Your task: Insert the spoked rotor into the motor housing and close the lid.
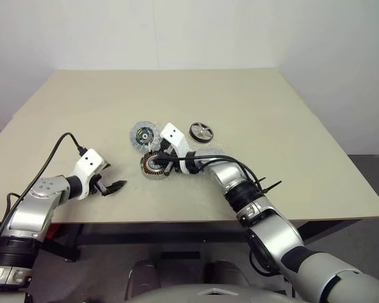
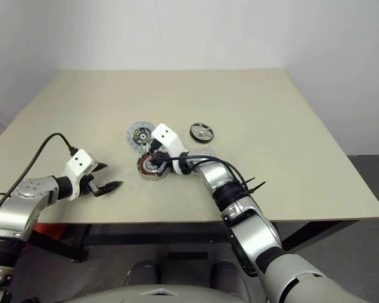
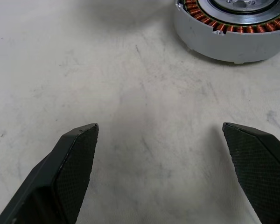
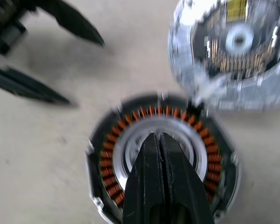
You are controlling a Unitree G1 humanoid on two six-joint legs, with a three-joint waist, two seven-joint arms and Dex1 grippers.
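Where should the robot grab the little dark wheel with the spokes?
Probably at its thin rim, coming straight down from above. The spoked wheel lies flat on the table with bare space around it, so one finger could drop through a gap between spokes and the other outside the rim.

Both arms are showing smooth silver-grey shells broken by black ribbed joint bands, each one ending in a white boxy wrist block marked with small dark dots. A black cable is looping up from the left forearm into its white block, and more black cable, bound with ties, is running along the right forearm. The left gripper and right gripper are wearing black tapered fingers, their inner pads carrying a fine cross-hatched texture.
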